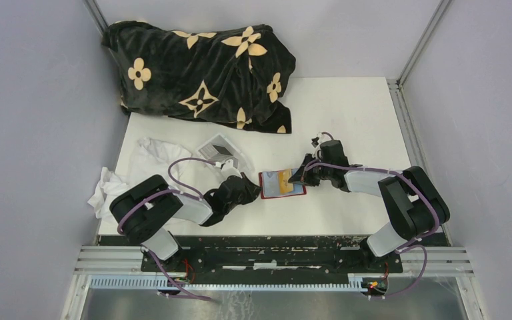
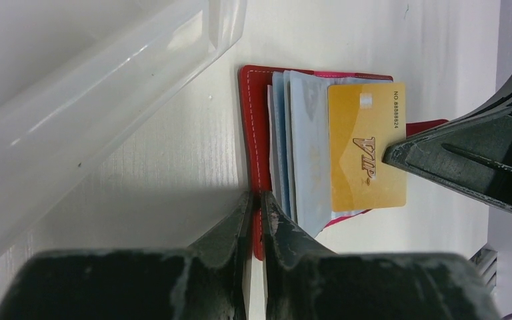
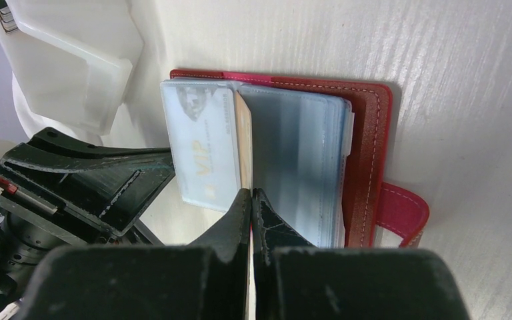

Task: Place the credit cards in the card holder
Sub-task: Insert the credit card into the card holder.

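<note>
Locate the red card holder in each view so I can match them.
Top external: card holder mid-frame, just below centre.
Left wrist: card holder centre, open.
Right wrist: card holder centre-right, open.
Shared landmark: clear plastic box, upper left of it everywhere.

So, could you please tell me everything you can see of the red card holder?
The card holder is a small red leather-look wallet with pale stitching, lying open and flat on the white table. Clear card sleeves fan out inside; a yellow VIP card lies on top. Its snap tab sticks out one side. The left gripper pinches its red edge; the shut right gripper meets the card.
</note>
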